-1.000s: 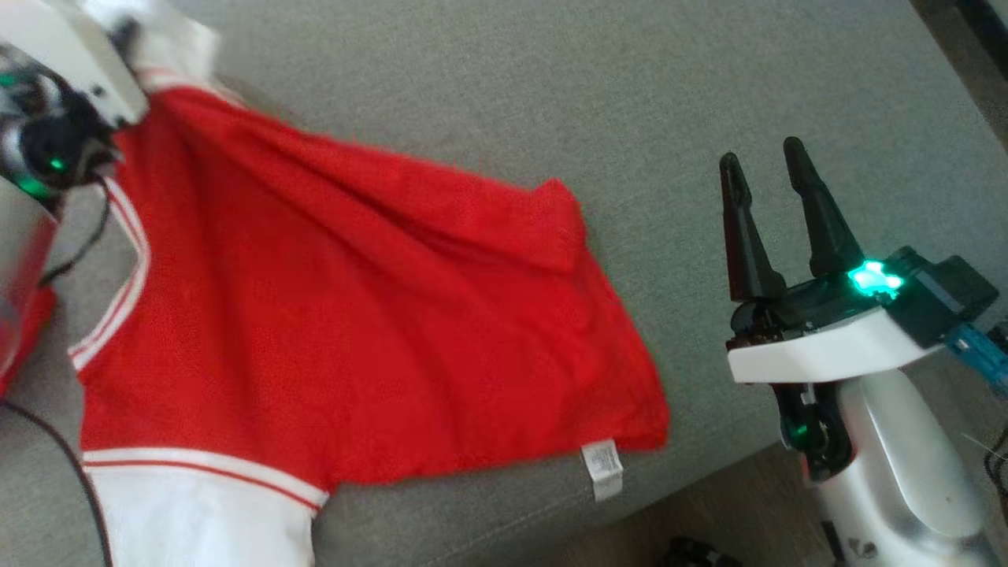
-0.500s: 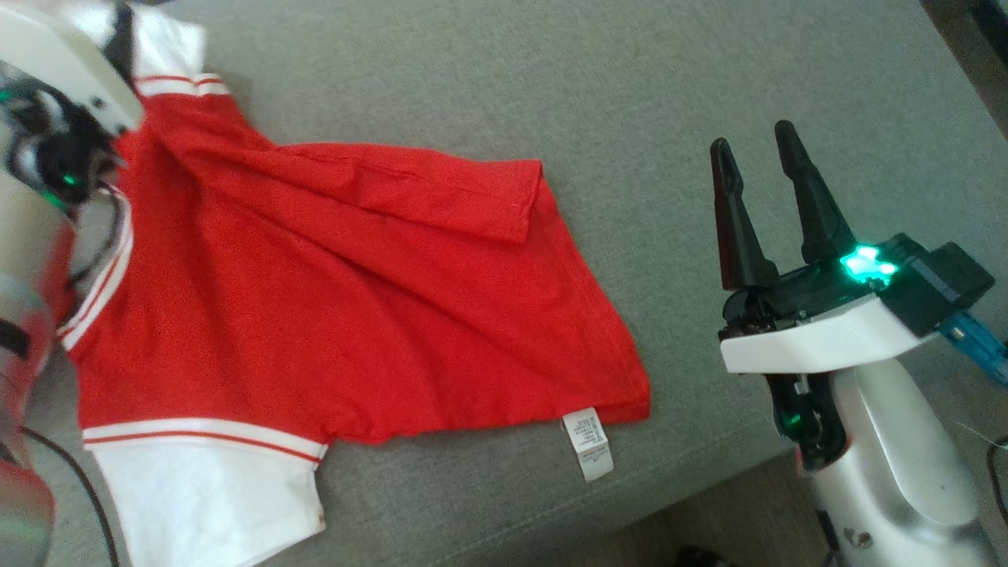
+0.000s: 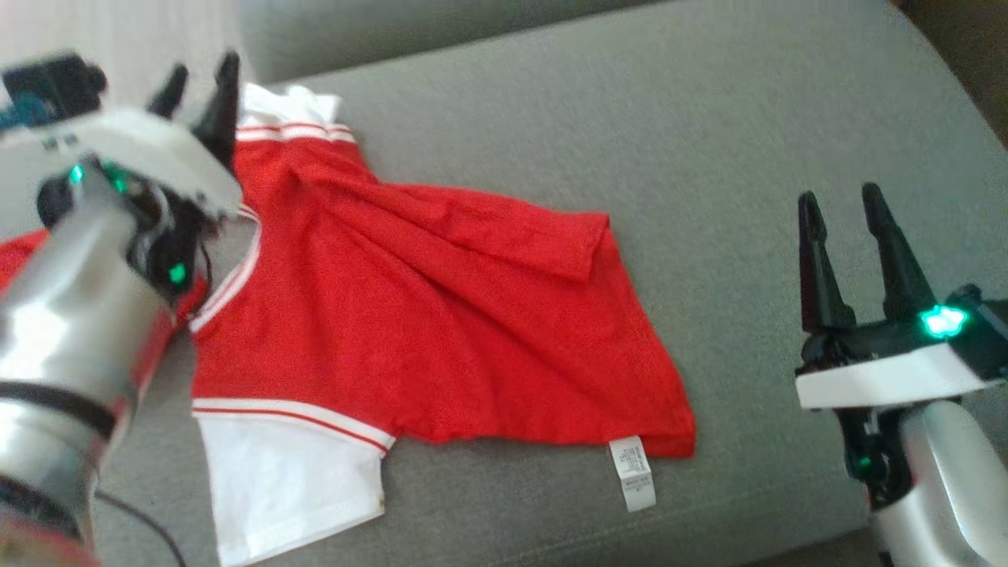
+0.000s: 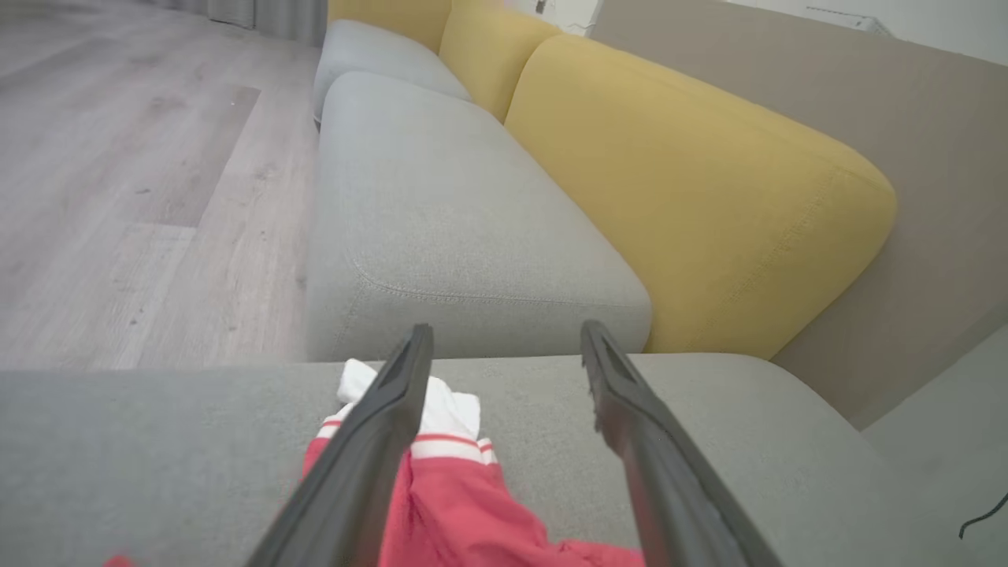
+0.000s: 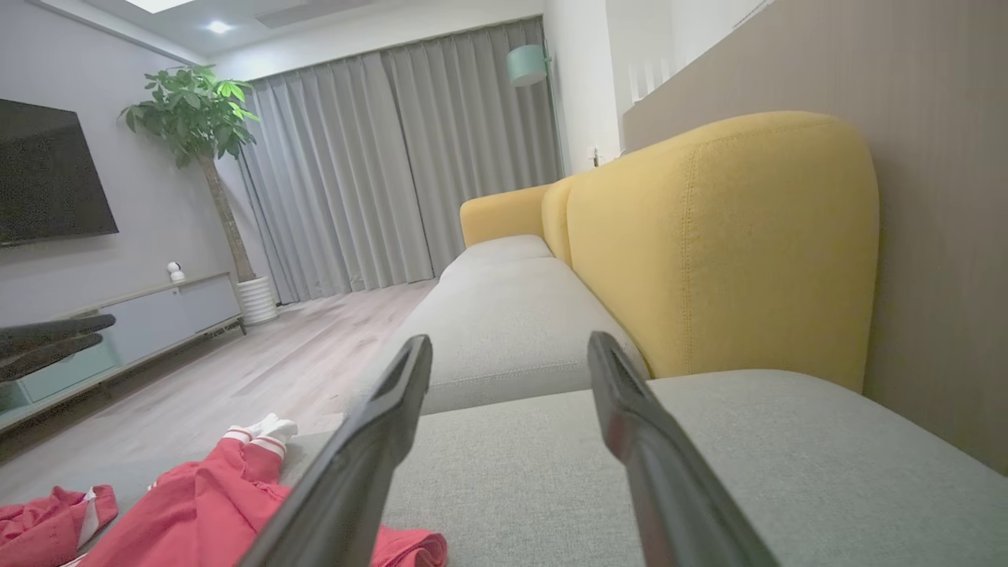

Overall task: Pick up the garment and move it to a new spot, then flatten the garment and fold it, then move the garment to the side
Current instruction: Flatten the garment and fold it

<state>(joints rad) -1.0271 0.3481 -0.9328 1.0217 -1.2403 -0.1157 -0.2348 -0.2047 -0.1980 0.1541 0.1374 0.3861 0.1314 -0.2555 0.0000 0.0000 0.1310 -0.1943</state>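
Two garments: a red mesh short-sleeved shirt point(image 3: 441, 315) with white sleeves, spread mostly flat across the left and middle of the head view, and a second red one at the left, partly behind the left arm.
Sleeves: one white sleeve point(image 3: 283, 480) with red-and-white banding at the lower left, the other sleeve point(image 3: 291, 110) bunched at the upper left.
Folds: the upper hem edge is turned over onto the body, and creases fan out from the upper left.
Care label: a small white tag point(image 3: 634, 472) sticks out past the bottom hem at lower centre.
Left gripper point(image 3: 201, 83): upper left, fingers spread apart with nothing between them, tips over the bunched sleeve.
Right gripper point(image 3: 839, 201): right edge, fingers apart and empty, well clear of the shirt.
Surface: a grey woven fabric sofa seat point(image 3: 709, 118) carries the shirt.
Sofa back: rounded mustard-yellow cushions point(image 4: 693, 181) at the upper right of the left wrist view.
Floor: pale grey wood planks point(image 4: 118, 157) at that view's left.
Room: grey floor-length curtains point(image 5: 378, 173), a tall leafy potted plant point(image 5: 197, 118) and a dark wall-mounted screen point(image 5: 47, 181) in the right wrist view.
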